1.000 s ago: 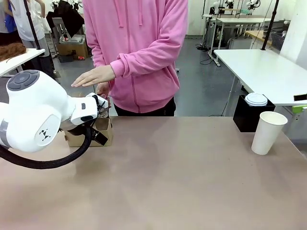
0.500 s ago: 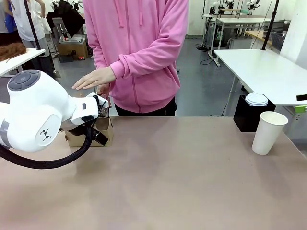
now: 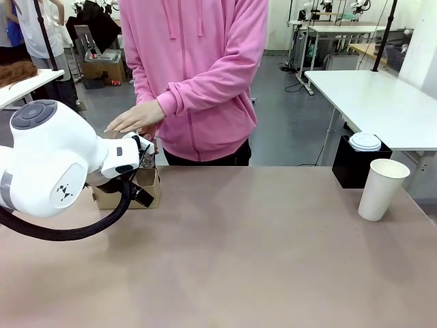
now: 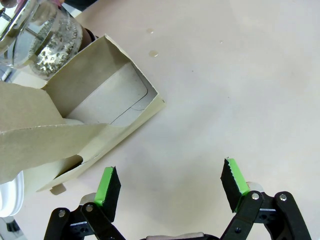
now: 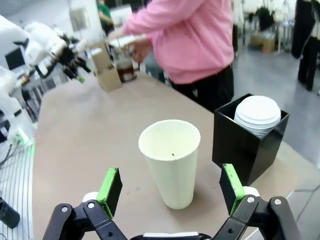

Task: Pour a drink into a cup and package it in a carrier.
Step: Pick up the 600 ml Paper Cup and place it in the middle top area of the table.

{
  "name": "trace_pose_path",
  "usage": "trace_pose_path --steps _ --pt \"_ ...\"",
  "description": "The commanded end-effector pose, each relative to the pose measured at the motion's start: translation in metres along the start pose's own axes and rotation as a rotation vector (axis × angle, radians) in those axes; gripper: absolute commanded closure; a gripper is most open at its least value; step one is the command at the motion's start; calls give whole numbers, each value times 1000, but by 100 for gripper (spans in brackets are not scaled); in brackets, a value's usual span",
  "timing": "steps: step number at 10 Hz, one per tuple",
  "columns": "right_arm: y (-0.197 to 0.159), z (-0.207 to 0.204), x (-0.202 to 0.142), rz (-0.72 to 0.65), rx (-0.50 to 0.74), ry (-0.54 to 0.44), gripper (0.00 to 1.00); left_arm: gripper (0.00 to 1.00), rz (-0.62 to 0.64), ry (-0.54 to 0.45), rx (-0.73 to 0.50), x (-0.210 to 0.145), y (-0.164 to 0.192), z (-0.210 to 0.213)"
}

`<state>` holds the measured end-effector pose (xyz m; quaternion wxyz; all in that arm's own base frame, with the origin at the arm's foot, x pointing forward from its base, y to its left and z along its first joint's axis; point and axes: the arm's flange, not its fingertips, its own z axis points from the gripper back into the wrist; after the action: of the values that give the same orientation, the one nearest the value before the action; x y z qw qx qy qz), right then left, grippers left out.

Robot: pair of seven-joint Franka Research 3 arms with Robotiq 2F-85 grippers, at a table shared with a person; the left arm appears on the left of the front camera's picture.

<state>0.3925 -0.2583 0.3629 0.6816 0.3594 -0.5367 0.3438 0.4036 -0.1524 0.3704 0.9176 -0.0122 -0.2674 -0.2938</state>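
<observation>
The surface (image 3: 239,260) stretches broad and mostly bare between robot and person; the person stands at its far left edge, one hand (image 3: 133,117) lowered over that corner. There the brown carrier (image 4: 100,95) sits with its pocket open upward, just ahead and to one side of the left claw (image 4: 170,170), which is spread wide and holds nothing. The glass jug (image 5: 125,70) with the drink (image 5: 125,74) stands just beyond the carrier, by the person's hands. Well apart, at the right end beside the black box (image 5: 235,145) of lids (image 3: 364,141), the cup (image 5: 171,162) stands upright, long axis vertical, mouth up and empty. The right claw (image 5: 170,172) is also wide open and empty, and the cup lies straight ahead of it, centred between its fingers. That arm is plainly the nearer, so a level approach would likely do.
</observation>
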Motion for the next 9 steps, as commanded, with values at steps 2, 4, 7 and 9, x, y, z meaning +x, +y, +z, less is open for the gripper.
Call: trace_pose_path --steps 2,4,7,9 --pt "-19 -15 -48 39 5 -131 0 0 1 -1 -1 0 0 0" --pt "-14 -37 -76 43 -29 -162 0 0 1 -1 -1 0 0 0" --pt "-4 -61 -101 51 -16 -171 0 0 1 -1 -1 0 0 0" --pt "-2 -79 -108 43 -27 -174 0 0 1 -1 -1 0 0 0"
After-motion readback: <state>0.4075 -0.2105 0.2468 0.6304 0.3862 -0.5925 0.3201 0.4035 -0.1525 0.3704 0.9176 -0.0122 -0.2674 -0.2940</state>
